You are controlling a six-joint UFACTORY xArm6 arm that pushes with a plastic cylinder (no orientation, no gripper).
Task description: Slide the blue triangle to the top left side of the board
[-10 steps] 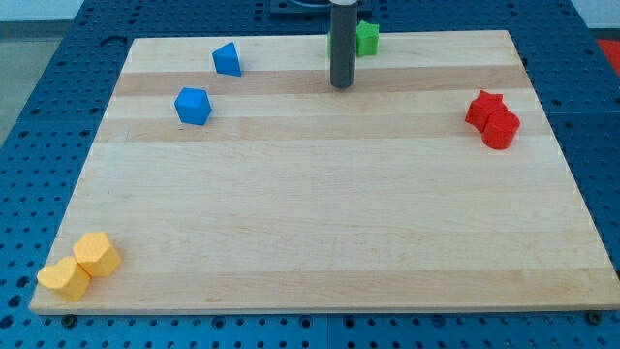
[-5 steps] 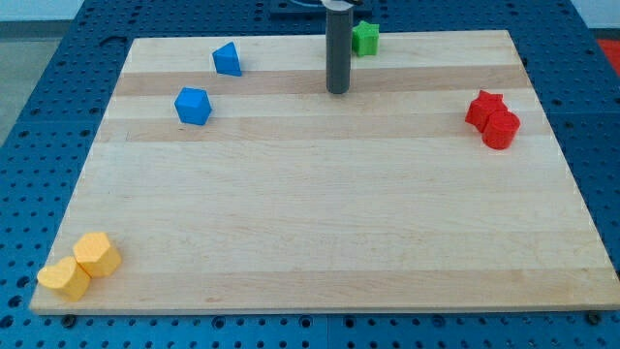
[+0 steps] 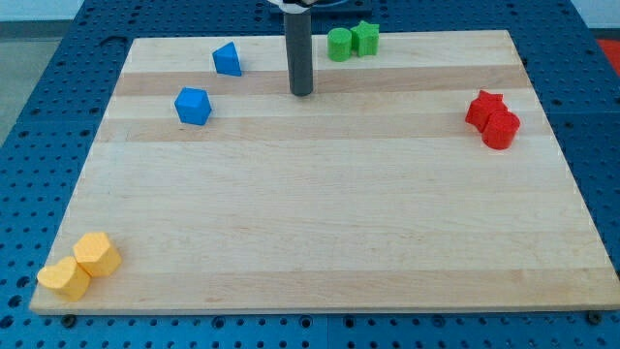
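Note:
The blue triangle (image 3: 227,59) lies near the board's top left. My tip (image 3: 301,93) rests on the board to the right of the blue triangle and a little lower, well apart from it. A second blue block (image 3: 192,106), many-sided, sits below and left of the triangle, farther left of my tip.
Two green blocks (image 3: 352,42) sit side by side at the board's top edge, right of my rod. A red star (image 3: 484,107) and a red cylinder (image 3: 501,129) touch at the right. Two yellow blocks (image 3: 81,265) sit at the bottom left corner.
My tip has slid left and slightly down, away from the green blocks and toward the blue triangle. No block has moved.

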